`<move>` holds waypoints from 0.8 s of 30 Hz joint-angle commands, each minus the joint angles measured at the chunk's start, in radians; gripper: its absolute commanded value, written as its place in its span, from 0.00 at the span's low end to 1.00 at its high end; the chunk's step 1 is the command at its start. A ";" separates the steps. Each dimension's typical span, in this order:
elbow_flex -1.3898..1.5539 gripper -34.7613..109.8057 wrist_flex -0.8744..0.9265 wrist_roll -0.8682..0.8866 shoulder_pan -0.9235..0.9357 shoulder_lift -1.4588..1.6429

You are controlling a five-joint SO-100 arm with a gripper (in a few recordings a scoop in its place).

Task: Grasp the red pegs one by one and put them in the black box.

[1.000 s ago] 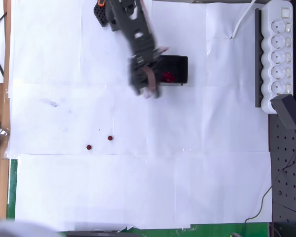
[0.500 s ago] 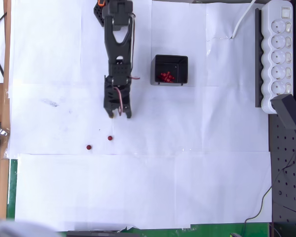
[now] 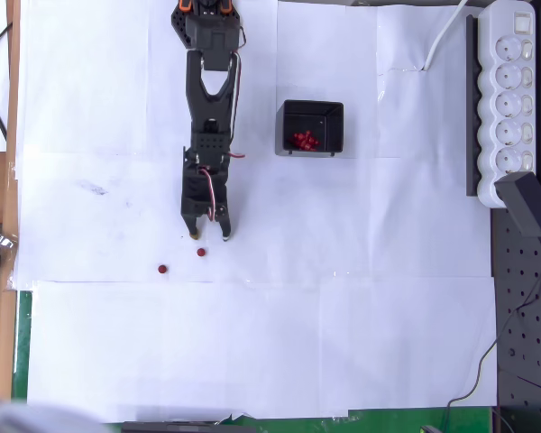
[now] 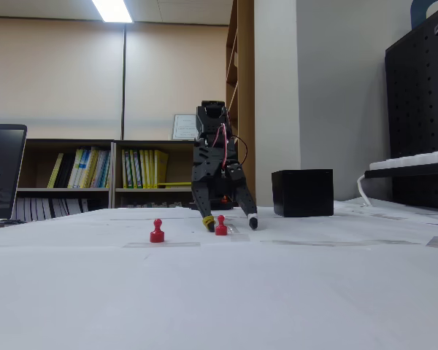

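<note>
Pincer [image 3: 208, 236] has swung away from the black box [image 3: 313, 127], now low over the bench [image 3: 343, 343], jaws spread wide and empty, just short of the nearer red peg [image 3: 201, 253]. Second loose peg [image 3: 162, 269] lies farther from the box. Several pegs [image 3: 304, 140] already inside; next pickup starting.

Gripper [image 4: 230, 221] spread wide, just short of red peg [image 4: 220, 227].

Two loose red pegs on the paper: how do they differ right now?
Overhead, the right peg lies just below the open gripper; the left peg sits farther off, lower left. In the fixed view the right peg appears between the spread fingers, while the left peg stands alone and nearer the camera. Both are red, upright and outside the black box.
</note>
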 commanded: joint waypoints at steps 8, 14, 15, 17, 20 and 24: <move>0.112 0.40 -0.014 0.008 0.032 0.092; 0.146 0.40 -0.014 0.008 0.035 0.117; 0.146 0.40 -0.015 0.009 0.035 0.118; 0.146 0.40 -0.031 0.009 0.035 0.123; 0.163 0.40 -0.035 0.009 0.035 0.133; 0.164 0.40 -0.035 0.014 0.037 0.140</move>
